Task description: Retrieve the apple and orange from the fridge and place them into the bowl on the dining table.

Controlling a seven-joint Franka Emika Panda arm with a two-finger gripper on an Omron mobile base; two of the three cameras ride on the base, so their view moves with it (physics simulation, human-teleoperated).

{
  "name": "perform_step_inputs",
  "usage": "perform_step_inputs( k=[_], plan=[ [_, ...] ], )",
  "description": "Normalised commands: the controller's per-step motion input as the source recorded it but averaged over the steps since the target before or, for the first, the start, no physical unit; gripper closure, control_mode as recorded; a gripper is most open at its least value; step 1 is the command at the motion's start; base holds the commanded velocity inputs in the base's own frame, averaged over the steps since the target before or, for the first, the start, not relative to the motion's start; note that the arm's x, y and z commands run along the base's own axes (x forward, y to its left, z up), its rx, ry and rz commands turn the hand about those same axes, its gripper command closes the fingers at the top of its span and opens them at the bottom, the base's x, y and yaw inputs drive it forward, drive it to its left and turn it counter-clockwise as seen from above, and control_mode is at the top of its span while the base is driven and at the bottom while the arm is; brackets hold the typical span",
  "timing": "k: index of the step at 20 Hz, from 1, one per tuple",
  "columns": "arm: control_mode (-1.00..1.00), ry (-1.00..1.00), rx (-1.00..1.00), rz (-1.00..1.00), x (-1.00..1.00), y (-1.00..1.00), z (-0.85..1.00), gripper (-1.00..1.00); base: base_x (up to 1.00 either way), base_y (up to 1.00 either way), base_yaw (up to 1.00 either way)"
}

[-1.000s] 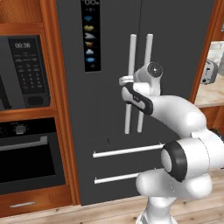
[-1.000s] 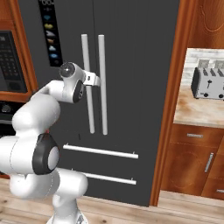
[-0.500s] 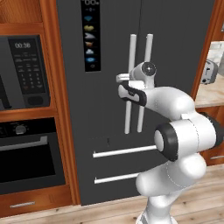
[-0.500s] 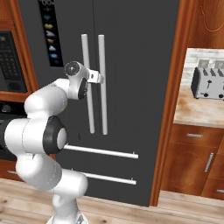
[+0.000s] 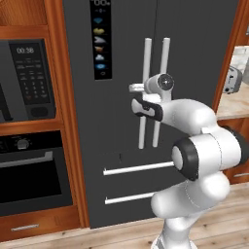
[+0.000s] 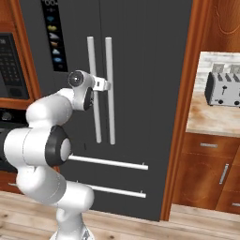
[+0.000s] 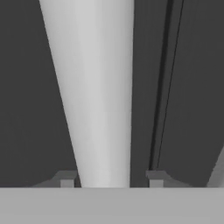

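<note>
The fridge (image 5: 194,39) (image 6: 150,70) is a tall dark grey appliance with both doors shut and two white vertical bar handles at the middle. My gripper (image 5: 140,89) (image 6: 101,84) is at the left handle (image 5: 147,53) (image 6: 90,51), about halfway up it. In the hand view my gripper (image 7: 110,178) straddles that white handle (image 7: 96,87). The left fingertip (image 7: 66,178) is just off the bar and a wider gap shows by the right one. The door seam runs just right of the bar. The apple, orange, bowl and dining table are out of view.
A black microwave (image 5: 29,78) and wall oven (image 5: 29,170) sit in wood cabinetry left of the fridge. Two white drawer bars (image 5: 138,168) cross the fridge's lower part. A toaster (image 6: 222,84) stands on the marble counter to the right, over wooden cabinets (image 6: 206,173).
The fingers have narrowed around the handle. The arm's elbow has risen while the hand stayed at the handle.
</note>
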Motion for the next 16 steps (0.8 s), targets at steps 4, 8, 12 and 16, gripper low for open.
perform_step_inputs(
  k=[4, 8, 12, 16],
  plan=[
    [-1.0, -0.04, 0.0, 0.0, -0.93, 0.07, 0.09, 1.0, 0.0, 0.0, 0.0],
    [-1.0, 0.0, 0.0, 0.0, -1.0, 0.44, 0.13, 1.0, 0.0, 0.0, 0.0],
    [-1.0, 0.0, 0.0, 0.0, -0.9, 0.59, 0.17, 1.0, 0.0, 0.0, 0.0],
    [-1.0, 0.1, 0.01, 0.0, -0.8, 0.62, 0.3, 1.0, 0.0, 0.0, 0.0]
  ],
)
